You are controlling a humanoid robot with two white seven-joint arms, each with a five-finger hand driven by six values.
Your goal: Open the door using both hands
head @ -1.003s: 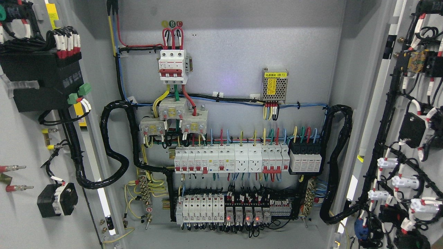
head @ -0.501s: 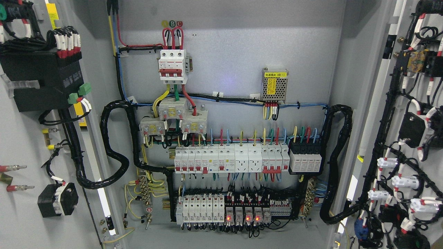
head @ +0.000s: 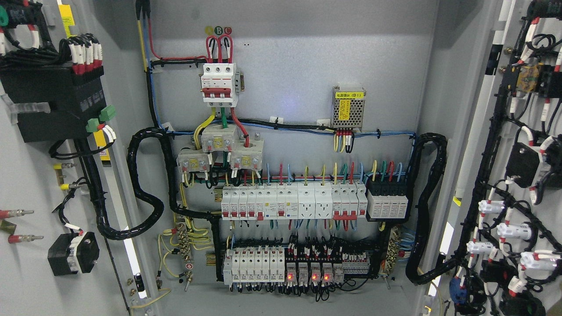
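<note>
Both doors of the grey electrical cabinet stand swung wide. The left door (head: 30,184) fills the picture's left edge, its inner face carrying a black box and wired parts. The right door (head: 496,131) fills the right edge, with black cable looms and white plugs on it. Between them the cabinet's back panel (head: 298,66) is fully exposed. Neither of my hands nor any arm shows in the head view.
On the back panel sit a red-and-white main breaker (head: 218,84), a perforated power supply (head: 348,107), a row of white breakers (head: 290,201) and a lower row of relays with red lights (head: 307,270). Thick black conduit (head: 145,188) loops at both sides.
</note>
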